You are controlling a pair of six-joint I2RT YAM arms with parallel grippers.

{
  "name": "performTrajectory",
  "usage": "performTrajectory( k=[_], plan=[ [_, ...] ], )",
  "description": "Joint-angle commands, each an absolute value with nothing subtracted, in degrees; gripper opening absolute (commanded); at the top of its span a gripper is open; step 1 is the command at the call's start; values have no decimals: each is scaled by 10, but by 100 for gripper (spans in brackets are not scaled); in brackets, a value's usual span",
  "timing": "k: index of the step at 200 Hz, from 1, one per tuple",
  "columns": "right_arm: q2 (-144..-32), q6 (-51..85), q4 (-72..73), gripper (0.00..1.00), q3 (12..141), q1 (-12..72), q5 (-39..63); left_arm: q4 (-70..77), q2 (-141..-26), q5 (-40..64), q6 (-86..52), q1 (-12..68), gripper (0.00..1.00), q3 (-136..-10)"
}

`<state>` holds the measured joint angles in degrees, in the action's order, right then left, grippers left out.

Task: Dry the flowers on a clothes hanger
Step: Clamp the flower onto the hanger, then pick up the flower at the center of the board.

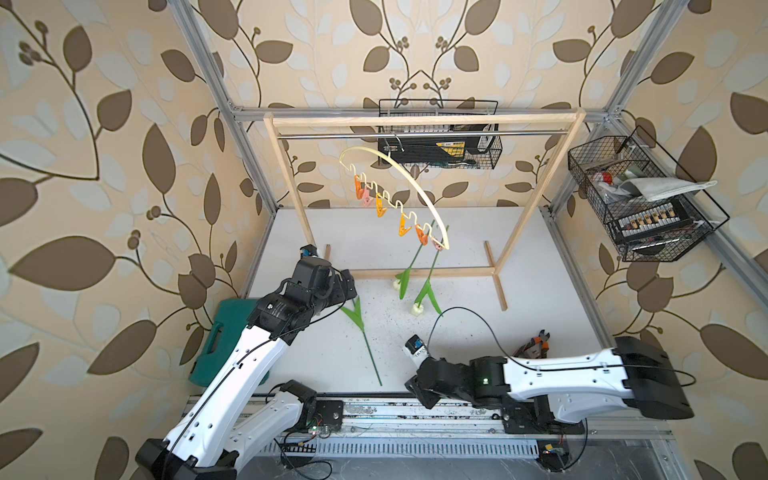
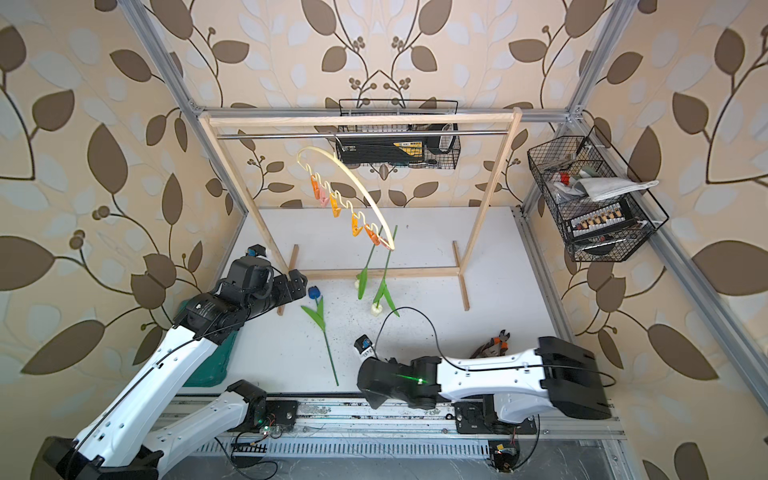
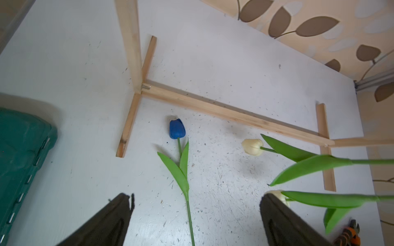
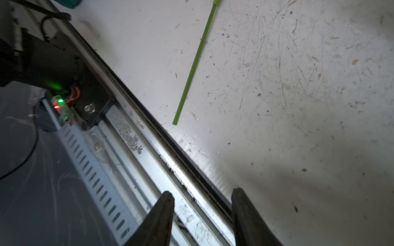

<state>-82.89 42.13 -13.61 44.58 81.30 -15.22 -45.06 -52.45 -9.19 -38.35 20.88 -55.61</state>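
Front edge: metal rail (image 1: 415,411) carrying both arm bases. Just behind it the right gripper (image 4: 202,191) hangs low over the near edge of the white table (image 1: 540,291), jaws partly apart with nothing between them; the cut end of a green stem lies close ahead of it. Orange-handled pliers (image 1: 536,343) sit on the table on the right, beside the right arm. A green case (image 1: 224,332) lies at the left edge, partly under the left arm. The left gripper (image 3: 197,194) is spread wide and empty, raised above the table over the blue tulip (image 3: 177,128). That tulip lies flat, head toward the rack's floor bar, stem running back toward the rail. Further in, two white tulips (image 1: 397,284) hang head-down, heads close to the table; cannot tell whether they touch it. Their stems rise to the low end of the hanger (image 1: 361,148), where an orange clip (image 1: 422,237) and a pink one hold them. The hanger tilts steeply, hooked on the metal rod (image 1: 332,135) of the wooden rack (image 1: 415,120). Its other clips are empty. Wire baskets (image 1: 440,153) hang on the back and right walls.
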Motion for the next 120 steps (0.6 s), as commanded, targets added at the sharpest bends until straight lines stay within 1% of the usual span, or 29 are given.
performTrajectory(
  k=[1,33,62,77,93,120],
  plan=[
    [-930,403,-82,47,540,807,-204,-451,-503,-38,-428,136,99,-535],
    [-1056,386,-73,46,648,758,-134,-436,-467,19,-451,38,99,-488],
    [-1133,375,-90,45,709,722,-119,-403,-471,101,-465,-31,98,-442],
    [-1163,369,-106,41,737,713,-114,-394,-476,112,-466,-44,96,-430],
    [-1183,365,-125,33,761,713,-116,-395,-470,104,-466,-45,94,-428],
    [-1196,376,-141,26,767,713,-121,-391,-454,103,-466,-46,94,-426]
  ],
)
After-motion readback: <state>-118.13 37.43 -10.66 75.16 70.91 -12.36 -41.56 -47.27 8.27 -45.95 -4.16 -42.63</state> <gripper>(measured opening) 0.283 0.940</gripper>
